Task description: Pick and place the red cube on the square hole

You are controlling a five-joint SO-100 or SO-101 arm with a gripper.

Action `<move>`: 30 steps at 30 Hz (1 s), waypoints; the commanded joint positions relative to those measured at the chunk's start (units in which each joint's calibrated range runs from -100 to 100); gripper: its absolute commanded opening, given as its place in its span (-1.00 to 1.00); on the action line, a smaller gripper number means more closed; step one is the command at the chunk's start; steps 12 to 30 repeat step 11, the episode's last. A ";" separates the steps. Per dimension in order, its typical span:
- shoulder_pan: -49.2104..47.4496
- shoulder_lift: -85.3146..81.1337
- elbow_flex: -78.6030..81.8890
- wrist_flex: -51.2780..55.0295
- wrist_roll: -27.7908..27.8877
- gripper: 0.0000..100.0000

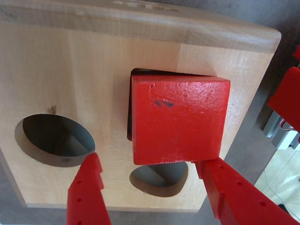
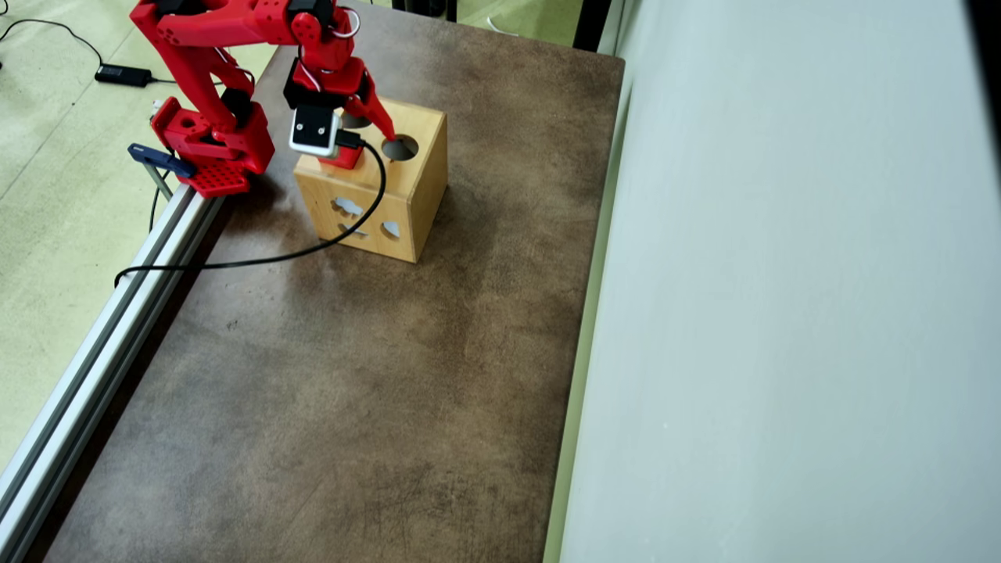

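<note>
Two fingers [image 1: 147, 187], spread and released, flank the near edge of the red cube [image 1: 178, 119], which rests skewed over the square hole [image 1: 130, 108] in the wooden box [image 1: 70, 84]; squaring it should let it drop.

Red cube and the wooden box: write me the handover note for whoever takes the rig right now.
Gripper: open, fingers either side of the cube's near edge, not clamping it.
Red cube: on top of the wooden box, over the square hole, skewed, a dark sliver showing at its left and top.
Done: cube brought to the hole and released.
Left: it seemingly hasn't dropped through; may need squaring up or a nudge.
</note>
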 commanded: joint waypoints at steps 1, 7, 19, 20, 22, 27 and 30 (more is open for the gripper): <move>3.96 0.09 1.05 1.30 1.17 -0.52; -0.35 -3.05 -1.46 0.42 1.17 -0.51; -3.40 -4.58 -7.09 0.42 0.68 -0.51; -3.40 -4.58 -7.09 0.42 0.68 -0.51; -3.40 -4.58 -7.09 0.42 0.68 -0.51; -3.40 -4.58 -7.09 0.42 0.68 -0.51; -3.40 -4.58 -7.09 0.42 0.68 -0.51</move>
